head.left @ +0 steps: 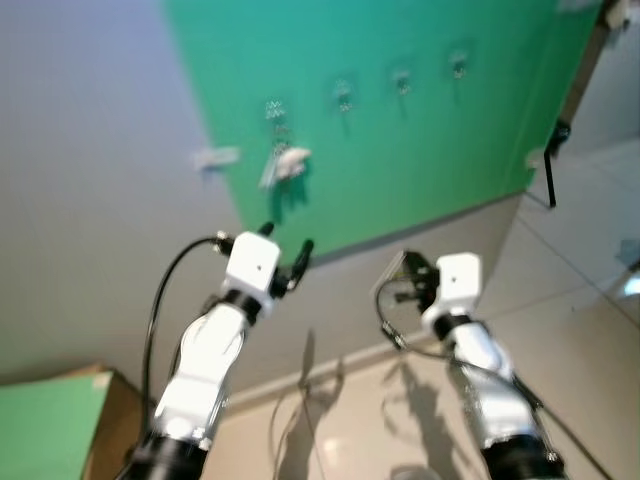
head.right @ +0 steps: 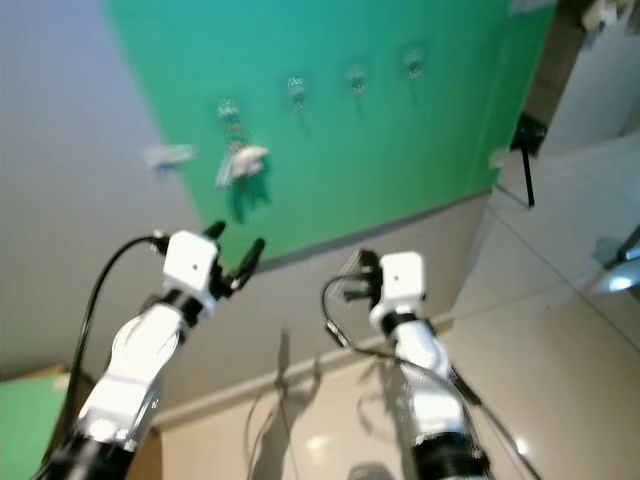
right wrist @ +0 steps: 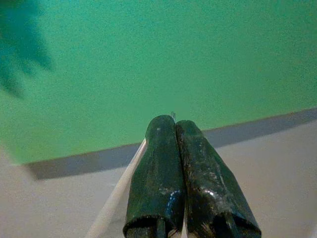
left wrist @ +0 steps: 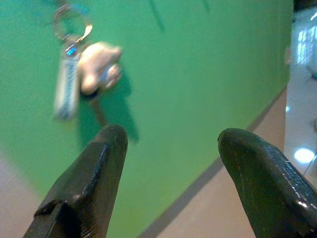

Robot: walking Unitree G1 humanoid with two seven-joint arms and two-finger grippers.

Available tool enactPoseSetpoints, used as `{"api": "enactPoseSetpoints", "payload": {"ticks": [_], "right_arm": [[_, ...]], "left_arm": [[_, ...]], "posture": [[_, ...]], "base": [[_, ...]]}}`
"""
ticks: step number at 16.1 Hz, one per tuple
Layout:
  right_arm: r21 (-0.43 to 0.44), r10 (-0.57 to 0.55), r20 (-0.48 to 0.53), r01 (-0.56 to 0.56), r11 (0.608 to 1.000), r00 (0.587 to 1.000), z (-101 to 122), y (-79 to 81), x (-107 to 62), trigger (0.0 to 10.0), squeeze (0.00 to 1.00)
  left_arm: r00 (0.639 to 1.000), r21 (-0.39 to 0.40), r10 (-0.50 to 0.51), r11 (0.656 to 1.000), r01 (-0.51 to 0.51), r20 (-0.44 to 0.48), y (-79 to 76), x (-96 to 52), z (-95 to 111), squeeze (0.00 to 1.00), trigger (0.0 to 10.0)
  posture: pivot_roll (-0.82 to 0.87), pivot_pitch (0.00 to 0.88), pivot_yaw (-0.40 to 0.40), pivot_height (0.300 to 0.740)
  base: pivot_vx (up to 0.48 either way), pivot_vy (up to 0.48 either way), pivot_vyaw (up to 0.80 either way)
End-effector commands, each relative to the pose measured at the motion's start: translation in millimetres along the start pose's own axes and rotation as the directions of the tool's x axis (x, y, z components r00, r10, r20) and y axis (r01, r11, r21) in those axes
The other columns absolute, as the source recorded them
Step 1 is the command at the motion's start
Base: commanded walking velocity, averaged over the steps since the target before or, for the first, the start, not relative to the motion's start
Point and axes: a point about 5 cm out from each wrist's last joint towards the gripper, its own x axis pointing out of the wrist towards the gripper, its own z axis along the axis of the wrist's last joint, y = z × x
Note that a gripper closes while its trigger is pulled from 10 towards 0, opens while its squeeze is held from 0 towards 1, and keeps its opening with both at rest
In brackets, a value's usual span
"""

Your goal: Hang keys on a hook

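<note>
Left eye view: four hooks (head.left: 343, 94), one keys (head.left: 285, 163).

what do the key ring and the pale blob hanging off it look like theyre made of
Key ring: likely shiny metal, thin and glinting. Pale charm: probably soft rubber or plush, matte and rounded; blur leaves it open. Both hang against the green board, above the open left claw.

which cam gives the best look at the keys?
Left wrist view: the keys are largest there, with ring, pale fob and grey tag visible against the green board, beyond the open left gripper. Both eye views show them small and blurred on the leftmost hook. In the right wrist view, green board and shut fingers.
</note>
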Motion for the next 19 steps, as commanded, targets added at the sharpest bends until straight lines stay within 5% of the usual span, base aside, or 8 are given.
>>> {"api": "enactPoseSetpoints", "payload": {"ticks": [1,5,15,19], "right_arm": [[0.011,0.027,0.01,-0.027,1.0,1.0,3.4,8.6,4.6,10.0,0.0],[0.007,0.035,0.004,-0.035,0.999,0.999,2.8,8.4,4.3,10.0,0.0],[0.009,0.066,-0.002,-0.066,0.998,0.998,3.6,11.5,5.0,10.0,0.0],[-0.081,-0.045,0.185,0.061,0.995,0.982,42.4,-6.0,17.0,10.0,0.0]], "left_arm": [[1.0,0.025,0.022,0.999,-0.022,-0.012,7.0,-3.5,-2.7,0.0,10.0],[1.0,0.023,0.017,1.0,-0.017,0.005,0.9,-4.4,-1.8,0.0,10.0],[1.0,0.018,0.02,1.0,-0.02,-0.002,-5.1,-8.2,-4.0,0.0,10.0],[0.999,0.023,0.041,0.999,-0.041,-0.009,-1.4,-7.6,-6.9,0.0,10.0]], "posture": [[-0.21,0.021,0.125,0.736],[-0.21,0.022,0.121,0.736],[-0.2,0.01,0.106,0.736],[-0.21,0.005,0.091,0.736]], "base": [[0.319,-0.356,0.0],[0.314,-0.358,0.0],[0.0,0.0,0.0],[0.0,0.0,0.0]]}}
